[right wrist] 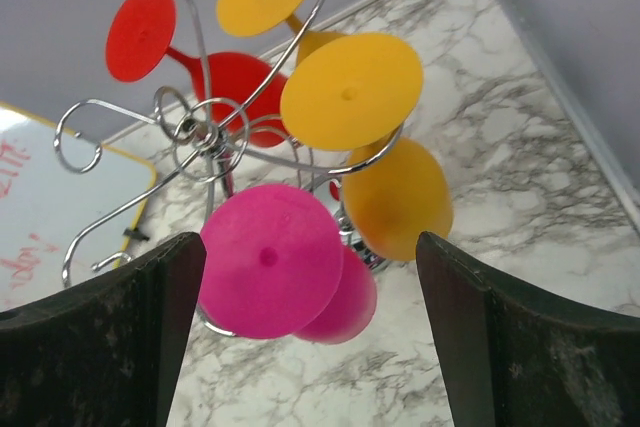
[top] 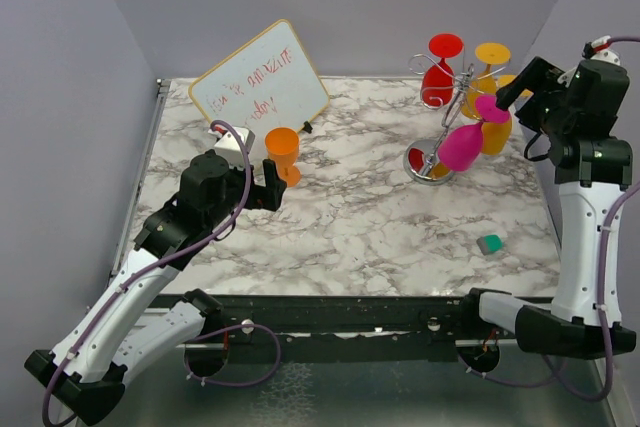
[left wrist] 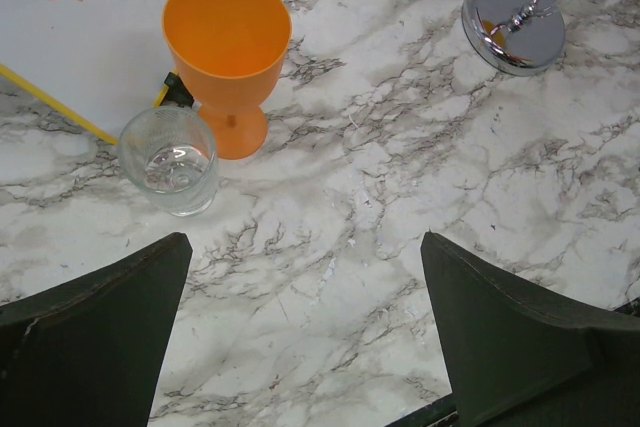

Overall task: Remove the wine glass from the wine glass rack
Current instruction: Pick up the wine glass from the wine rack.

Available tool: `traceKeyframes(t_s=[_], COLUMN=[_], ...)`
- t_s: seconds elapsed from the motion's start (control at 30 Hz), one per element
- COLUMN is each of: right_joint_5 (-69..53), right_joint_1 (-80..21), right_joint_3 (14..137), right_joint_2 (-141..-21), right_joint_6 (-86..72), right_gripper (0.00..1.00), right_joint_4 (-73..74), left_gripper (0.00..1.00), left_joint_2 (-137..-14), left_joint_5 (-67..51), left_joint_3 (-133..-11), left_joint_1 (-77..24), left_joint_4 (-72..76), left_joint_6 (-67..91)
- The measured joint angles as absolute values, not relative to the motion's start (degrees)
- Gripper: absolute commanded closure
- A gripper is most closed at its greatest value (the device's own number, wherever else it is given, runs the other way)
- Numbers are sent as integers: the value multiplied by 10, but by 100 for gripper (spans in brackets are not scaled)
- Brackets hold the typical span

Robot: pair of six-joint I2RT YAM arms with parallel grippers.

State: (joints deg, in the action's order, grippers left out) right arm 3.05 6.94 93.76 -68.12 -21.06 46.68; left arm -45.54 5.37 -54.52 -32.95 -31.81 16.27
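Observation:
The wine glass rack (top: 447, 119) stands at the back right on its round mirrored base (left wrist: 515, 22). Upside-down glasses hang from its scroll arms (right wrist: 205, 137): one red (right wrist: 235, 82), two orange (right wrist: 395, 197) and one pink wine glass (top: 462, 145). My right gripper (top: 508, 97) is open just right of the rack top. The pink glass's round foot (right wrist: 270, 259) lies between its fingers, close to the left finger (right wrist: 120, 327). My left gripper (left wrist: 305, 247) is open and empty above the marble. An upright orange wine glass (left wrist: 228, 42) stands just beyond it.
A whiteboard (top: 260, 87) with red writing leans at the back left. A clear tumbler (left wrist: 170, 159) stands beside the upright orange glass. A small teal object (top: 489, 244) lies on the marble table (top: 350, 227) at the near right. Purple walls enclose the table.

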Motion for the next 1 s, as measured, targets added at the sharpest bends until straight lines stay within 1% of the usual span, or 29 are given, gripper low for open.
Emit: traceKeyframes(t_s=[0.33, 0.47, 0.67, 0.8, 1.0], right_joint_5=[-145, -188, -224, -231, -234], right_joint_1=[168, 185, 188, 188, 188], right_joint_3=[842, 806, 759, 748, 746], right_joint_2=[-657, -647, -615, -600, -596], right_joint_6=[-293, -326, -366, -384, -395], right_gripper=[19, 28, 38, 44, 45], right_joint_4=[428, 401, 356, 336, 314], left_gripper=[1, 1, 1, 1, 1], left_joint_2=[-455, -455, -455, -455, -455], left_joint_5=[54, 54, 54, 54, 54], left_joint_3=[-545, -545, -545, -545, -545], left_joint_1=[-329, -329, -329, -329, -329], left_joint_4=[-318, -318, -318, -318, -318], left_joint_6=[158, 156, 155, 154, 154])
